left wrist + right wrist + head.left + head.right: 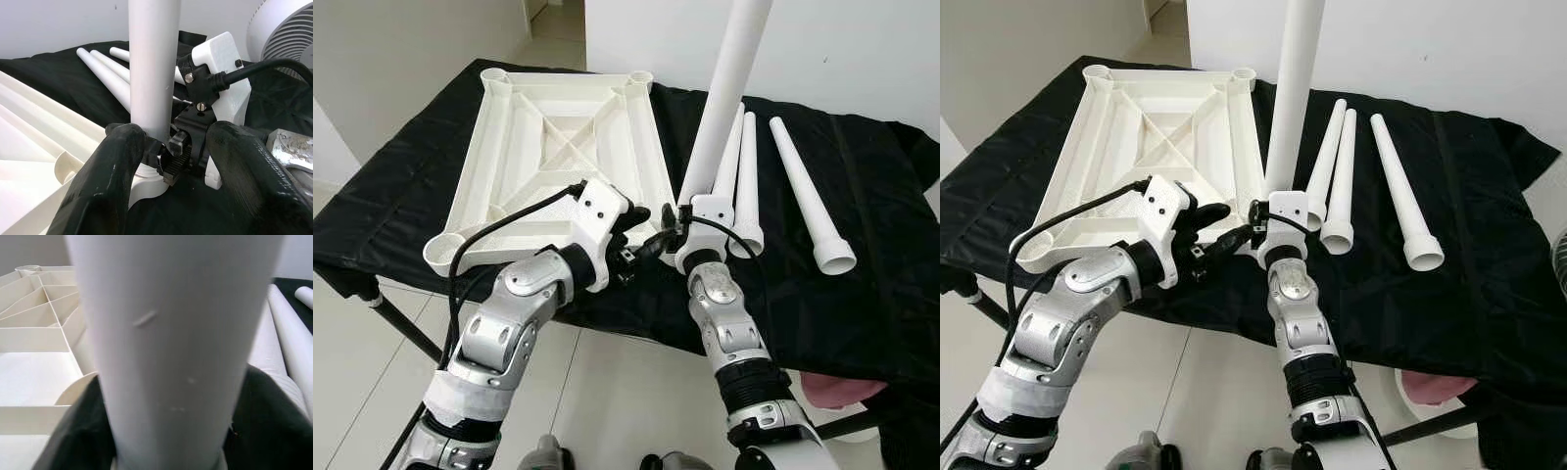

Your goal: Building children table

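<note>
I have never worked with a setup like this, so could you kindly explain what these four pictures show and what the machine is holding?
This is a humanoid robot with two silver arms. Two pictures come from the stereo camera on its head, looking down; the other two come from a camera on each wrist.

Before it stands a table draped in a black cloth. On the cloth lies a white children's tabletop, upside down, its ribs and corner sockets showing. Beside it lie three white table legs.

The right gripper is shut on a fourth leg, held upright with its wide end down by the tabletop's near corner. The left gripper, jaws open, reaches toward that leg's base from the side.
</note>
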You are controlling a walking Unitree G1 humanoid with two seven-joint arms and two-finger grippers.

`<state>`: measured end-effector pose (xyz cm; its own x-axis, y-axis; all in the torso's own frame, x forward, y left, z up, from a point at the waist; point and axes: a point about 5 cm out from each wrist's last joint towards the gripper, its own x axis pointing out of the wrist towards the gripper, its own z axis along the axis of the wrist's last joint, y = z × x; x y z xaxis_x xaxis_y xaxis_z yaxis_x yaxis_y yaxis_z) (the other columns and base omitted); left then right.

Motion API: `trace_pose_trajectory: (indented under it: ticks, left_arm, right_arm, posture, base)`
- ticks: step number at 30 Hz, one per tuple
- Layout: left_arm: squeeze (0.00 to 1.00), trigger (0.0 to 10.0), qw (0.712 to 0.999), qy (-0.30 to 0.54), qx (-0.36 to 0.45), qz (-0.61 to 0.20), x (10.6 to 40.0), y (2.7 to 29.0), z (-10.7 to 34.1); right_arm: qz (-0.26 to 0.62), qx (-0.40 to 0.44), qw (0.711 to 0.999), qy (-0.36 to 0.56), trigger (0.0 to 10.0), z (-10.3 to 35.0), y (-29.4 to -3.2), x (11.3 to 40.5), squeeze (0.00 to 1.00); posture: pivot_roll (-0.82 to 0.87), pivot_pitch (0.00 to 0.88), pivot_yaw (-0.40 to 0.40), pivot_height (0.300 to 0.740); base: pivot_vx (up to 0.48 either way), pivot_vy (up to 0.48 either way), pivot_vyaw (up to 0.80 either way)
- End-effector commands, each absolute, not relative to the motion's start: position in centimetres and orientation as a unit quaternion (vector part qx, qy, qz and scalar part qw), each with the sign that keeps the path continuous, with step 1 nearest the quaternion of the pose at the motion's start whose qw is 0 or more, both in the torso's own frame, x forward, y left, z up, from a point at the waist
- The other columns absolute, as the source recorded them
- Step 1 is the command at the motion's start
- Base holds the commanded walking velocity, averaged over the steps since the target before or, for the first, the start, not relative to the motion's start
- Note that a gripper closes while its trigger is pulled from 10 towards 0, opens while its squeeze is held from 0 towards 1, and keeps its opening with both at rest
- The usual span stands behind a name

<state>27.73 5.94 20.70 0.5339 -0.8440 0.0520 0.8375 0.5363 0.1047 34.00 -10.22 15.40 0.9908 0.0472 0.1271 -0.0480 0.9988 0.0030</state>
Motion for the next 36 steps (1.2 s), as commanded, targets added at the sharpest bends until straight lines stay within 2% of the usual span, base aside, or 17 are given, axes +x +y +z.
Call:
trace_pose_trajectory:
  ticks: [1, 6, 7, 12, 15, 18, 20, 22, 25, 30, 31, 36]
  left_arm:
    - [0.00, 10.0, 0.876, -0.046, 0.029, -0.479, 27.6, 5.7, 20.7]
    - [0.00, 10.0, 0.876, -0.045, 0.030, -0.480, 27.7, 5.7, 20.6]
    - [0.00, 10.0, 0.876, -0.045, 0.030, -0.480, 27.7, 5.7, 20.6]
    - [0.00, 10.0, 0.875, -0.046, 0.030, -0.481, 27.7, 5.6, 20.6]
    - [0.00, 10.0, 0.875, -0.047, 0.031, -0.481, 27.7, 5.6, 20.7]
    - [0.00, 10.0, 0.874, -0.047, 0.031, -0.482, 27.7, 5.5, 20.7]
    - [0.00, 10.0, 0.874, -0.047, 0.031, -0.482, 27.7, 5.5, 20.7]
    - [0.00, 10.0, 0.874, -0.047, 0.031, -0.482, 27.7, 5.5, 20.7]
    - [0.00, 10.0, 0.875, -0.048, 0.032, -0.481, 27.8, 5.5, 20.8]
    - [0.00, 10.0, 0.875, -0.049, 0.032, -0.480, 27.8, 5.5, 20.8]
    - [0.00, 10.0, 0.875, -0.049, 0.032, -0.480, 27.9, 5.5, 20.9]
    - [0.00, 10.0, 0.875, -0.049, 0.032, -0.480, 27.9, 5.6, 20.9]
  right_arm:
    - [0.010, 0.011, 0.998, -0.064, 10.0, 15.4, -11.1, 33.9, 1.00]
    - [0.026, 0.024, 0.997, -0.064, 10.0, 15.9, -11.4, 34.2, 1.00]
    - [0.046, 0.023, 0.997, -0.064, 10.0, 16.1, -11.3, 34.3, 0.02]
    - [0.101, 0.013, 0.993, -0.066, 10.0, 16.5, -11.2, 34.7, 0.00]
    - [0.186, -0.015, 0.980, -0.061, 10.0, 16.6, -11.0, 35.1, 0.00]
    - [0.214, -0.020, 0.975, -0.057, 10.0, 16.6, -10.9, 35.2, 0.00]
    - [0.268, -0.051, 0.961, -0.056, 10.0, 16.6, -10.9, 35.3, 0.00]
    - [0.268, -0.051, 0.961, -0.056, 10.0, 16.6, -10.9, 35.3, 0.00]
    - [0.335, -0.097, 0.936, -0.045, 10.0, 16.1, -11.1, 35.4, 0.00]
    - [0.352, -0.097, 0.931, -0.030, 10.0, 15.7, -11.5, 35.6, 0.00]
    - [0.351, -0.095, 0.931, -0.024, 0.0, 15.5, -11.7, 35.7, 0.00]
    - [0.351, -0.091, 0.932, -0.014, 0.0, 15.2, -12.2, 35.8, 0.00]
  posture:
    - [-0.07, 0.072, 0.009, 0.740]
    - [-0.07, 0.067, 0.010, 0.740]
    - [-0.07, 0.063, 0.010, 0.740]
    - [-0.07, 0.059, 0.009, 0.740]
    - [-0.07, 0.054, 0.009, 0.740]
    - [-0.07, 0.052, 0.009, 0.740]
    - [-0.07, 0.053, 0.010, 0.740]
    - [-0.07, 0.053, 0.010, 0.740]
    - [-0.07, 0.058, 0.014, 0.740]
    - [-0.07, 0.061, 0.015, 0.740]
    - [-0.07, 0.061, 0.015, 0.740]
    - [-0.07, 0.061, 0.015, 0.740]
  base:
    - [0.000, 0.000, 0.00]
    - [0.000, 0.000, 0.00]
    - [0.000, 0.000, 0.00]
    - [0.000, 0.000, 0.00]
    - [0.000, 0.000, 0.00]
    - [0.000, 0.000, 0.00]
    - [0.000, 0.000, 0.00]
    - [0.000, 0.000, 0.00]
    - [0.000, 0.000, 0.00]
    - [0.000, 0.000, 0.00]
    - [0.000, 0.000, 0.00]
    - [0.000, 0.000, 0.00]
